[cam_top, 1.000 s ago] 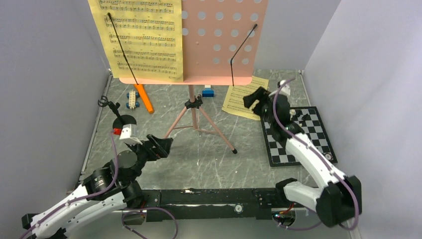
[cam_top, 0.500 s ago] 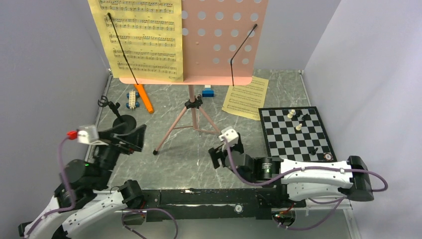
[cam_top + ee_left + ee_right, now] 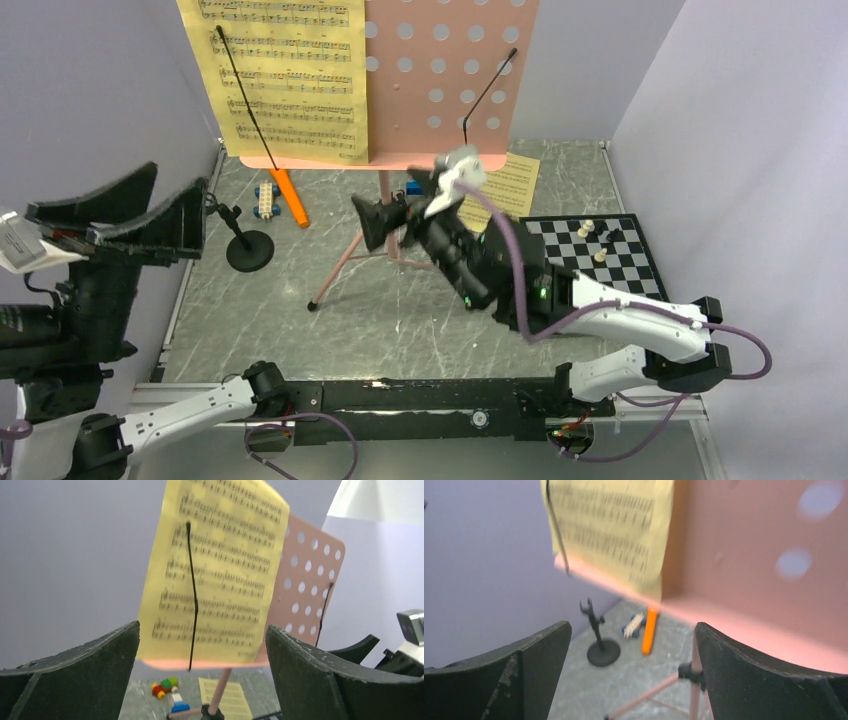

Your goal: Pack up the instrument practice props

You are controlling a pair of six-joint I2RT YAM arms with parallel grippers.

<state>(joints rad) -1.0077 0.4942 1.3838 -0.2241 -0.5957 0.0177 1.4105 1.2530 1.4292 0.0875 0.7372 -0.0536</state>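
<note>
Overhead view: the pink music stand point(image 3: 400, 150) is seen upright on its tripod at the back of the grey table point(image 3: 400, 320). One yellow sheet-music page point(image 3: 285, 80) is clipped to its left half. A second page point(image 3: 512, 178) is laid flat behind the chessboard point(image 3: 610, 280). The orange microphone point(image 3: 291, 197) is laid beside toy blocks point(image 3: 266, 198), near the black mic stand point(image 3: 249, 250). The left gripper point(image 3: 125, 213) is raised at far left. The right gripper point(image 3: 400, 208) is held by the stand's pole.

Left wrist view: the fingers point(image 3: 75, 675) are spread wide, nothing held, and the clipped page is framed between them.

Right wrist view, blurred: the fingers point(image 3: 764, 680) are spread wide, nothing held, with the microphone and mic stand seen on the table beyond.
</note>
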